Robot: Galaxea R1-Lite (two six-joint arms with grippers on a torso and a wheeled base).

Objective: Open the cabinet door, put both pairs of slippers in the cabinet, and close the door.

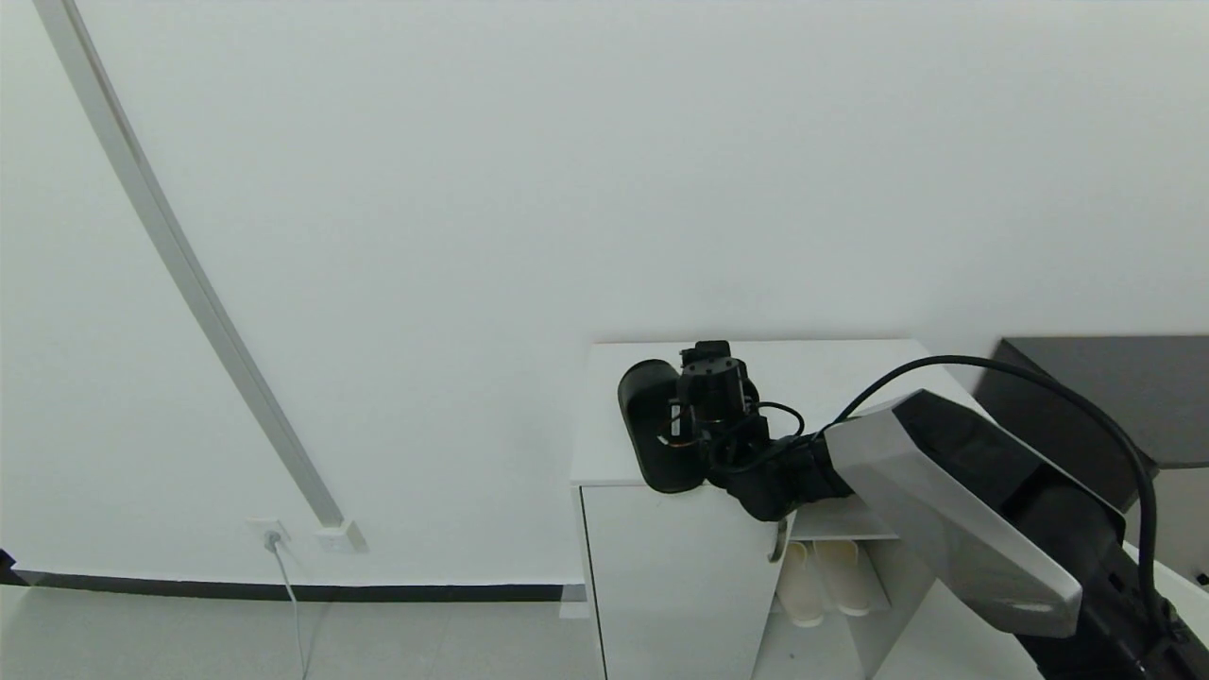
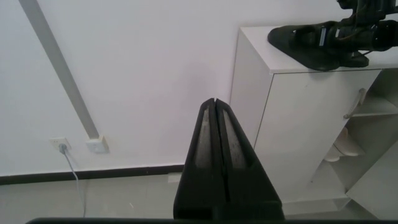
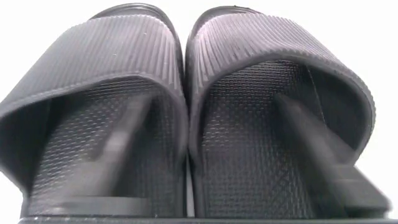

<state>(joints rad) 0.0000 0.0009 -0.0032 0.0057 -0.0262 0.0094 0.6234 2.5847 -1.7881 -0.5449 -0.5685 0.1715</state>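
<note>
A pair of black slippers [image 1: 658, 427] lies side by side at the front left corner of the white cabinet's top [image 1: 850, 378], also seen in the left wrist view [image 2: 311, 46]. My right gripper [image 3: 212, 102] is open, with one finger under the strap of each black slipper [image 3: 106, 130]. Inside the cabinet a pair of white slippers [image 1: 826, 581] rests on the lower shelf, behind the open right side. The left door [image 1: 680, 576] is closed. My left gripper [image 2: 214, 106] is shut on nothing, out in front of the wall to the left of the cabinet [image 2: 298, 137].
A dark table [image 1: 1115, 397] stands right of the cabinet. The white wall carries a slanted cable duct [image 1: 189, 274] and a socket [image 1: 269, 534] with a cord plugged in. Grey floor stretches left of the cabinet.
</note>
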